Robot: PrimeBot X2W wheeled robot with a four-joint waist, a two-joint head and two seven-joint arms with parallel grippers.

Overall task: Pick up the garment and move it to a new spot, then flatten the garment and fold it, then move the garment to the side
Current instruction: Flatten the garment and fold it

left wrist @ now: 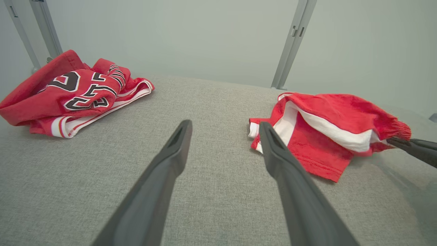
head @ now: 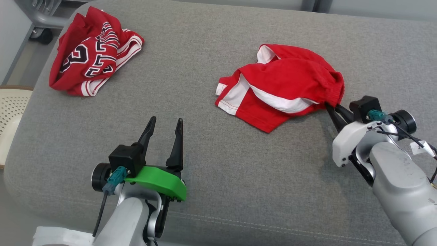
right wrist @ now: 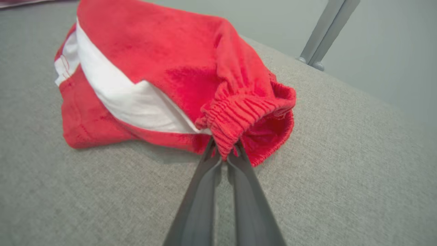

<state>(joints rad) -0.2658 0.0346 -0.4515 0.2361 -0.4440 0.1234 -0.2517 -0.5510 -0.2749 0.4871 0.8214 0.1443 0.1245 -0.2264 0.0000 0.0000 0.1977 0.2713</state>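
Nearest the head camera sits the left gripper [head: 167,119], raised over the near part of the grey cushion [head: 218,177]. Its 2 fingers are spread wide with nothing between them. Over on the right, the right gripper [head: 333,112] has its 2 fingers pressed together on the gathered elastic waistband [right wrist: 239,112] of the red shorts [head: 283,82], pinching a fold of it at the very tips.

These shorts lie crumpled on the right half of the cushion, with their white side panels showing and the waistband end turned toward the right gripper.

They look light, soft and limp, so they will likely sag and bunch when lifted from 1 point, trailing their legs across the cushion. The knit does not look slippery, though it may drag on the woven cover. That thick elastic band seems the soundest place to hold. For flattening, a 2nd hold further along the waistband, or on a leg hem, would probably suit the free left gripper.

By count there are 2 garments: 1 pair of shorts and 1 red jersey [head: 92,54] with black-and-white numerals, heaped at the far left corner well apart from the shorts. There are also 2 grippers with 4 fingers in all.
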